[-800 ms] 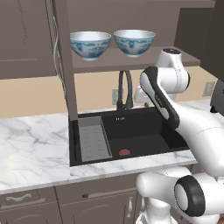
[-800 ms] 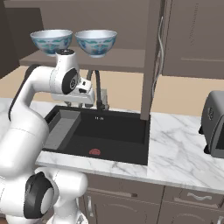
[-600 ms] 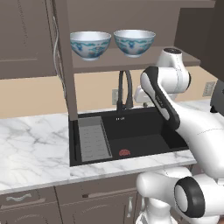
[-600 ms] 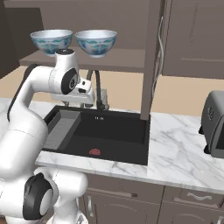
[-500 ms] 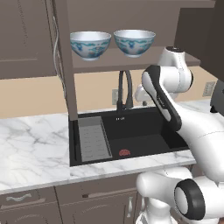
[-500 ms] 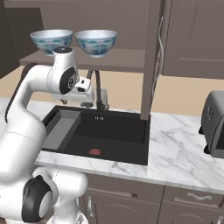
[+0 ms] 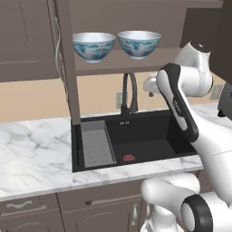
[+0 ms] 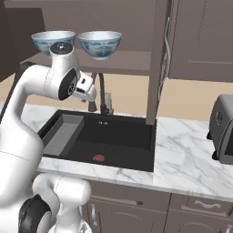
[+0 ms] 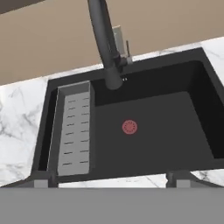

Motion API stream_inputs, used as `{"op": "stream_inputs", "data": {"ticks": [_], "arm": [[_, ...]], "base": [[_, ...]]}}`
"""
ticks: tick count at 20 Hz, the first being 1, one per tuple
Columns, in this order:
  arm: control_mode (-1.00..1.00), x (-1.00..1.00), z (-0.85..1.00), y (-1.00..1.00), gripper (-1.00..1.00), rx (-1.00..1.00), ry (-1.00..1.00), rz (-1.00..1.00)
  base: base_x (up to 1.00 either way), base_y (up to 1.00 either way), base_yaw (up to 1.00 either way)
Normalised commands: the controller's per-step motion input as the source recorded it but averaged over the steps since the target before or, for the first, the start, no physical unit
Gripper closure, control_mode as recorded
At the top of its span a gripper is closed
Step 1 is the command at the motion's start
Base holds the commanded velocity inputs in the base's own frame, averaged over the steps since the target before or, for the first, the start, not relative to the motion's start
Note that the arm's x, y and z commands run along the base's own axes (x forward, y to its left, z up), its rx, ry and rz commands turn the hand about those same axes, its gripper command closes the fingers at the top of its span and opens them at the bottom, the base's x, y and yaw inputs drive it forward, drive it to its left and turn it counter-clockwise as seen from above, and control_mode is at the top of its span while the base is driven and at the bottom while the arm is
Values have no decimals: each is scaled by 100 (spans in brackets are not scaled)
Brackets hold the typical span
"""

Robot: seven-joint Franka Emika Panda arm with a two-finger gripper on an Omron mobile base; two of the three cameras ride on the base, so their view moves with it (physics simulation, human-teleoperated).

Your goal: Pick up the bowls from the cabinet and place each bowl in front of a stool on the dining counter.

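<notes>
A simulated kitchen with a beige back wall and a white grey-veined marble worktop [image 7: 31, 149] frames the scene, and a rectangular black sink [image 7: 136, 140] is set into that worktop. Everything below is placed against this sink.

Directly above the sink hangs the dark grey-brown wooden wall cabinet [image 7: 27, 41], its door swung open so the inner shelf [image 7: 122, 63] is exposed. On that shelf stand two round white porcelain bowls with blue-teal painted patterns, upright and side by side, close together. The left bowl [image 7: 93, 46] sits above the sink's left half, the right bowl [image 7: 139, 44] above its middle.

At the sink's back edge rises a tall black curved faucet [image 7: 129, 93], its spout bending forward over the basin. Inside the basin, along the left wall, lies a grey slotted drain tray [image 9: 73, 129]. A small red round drain [image 9: 129, 127] marks the basin floor near the centre.

The white arm bends over the sink's right side, and its gripper [image 9: 112, 178] hangs above the basin's front edge, below the shelf and well apart from both bowls. Its two dark finger tips [image 9: 42, 178] stand wide apart with nothing between them.

To the right of the sink, on the marble, stands a grey rounded toaster [image 8: 223, 132].
</notes>
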Motion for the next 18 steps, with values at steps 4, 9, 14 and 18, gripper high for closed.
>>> {"op": "stream_inputs", "data": {"ticks": [4, 9, 14, 18], "arm": [[-100, 0, 42, -3, -100, 10, -8, -18], [-100, 0, 60, 0, -100, 0, -10, -13], [-100, 13, 66, 0, -100, 0, -6, -5], [-100, 33, 61, 0, -100, 0, -15, 0]], "base": [[0, 0, 0], [0, 0, 0], [0, 0, 0], [0, 0, 0]]}}
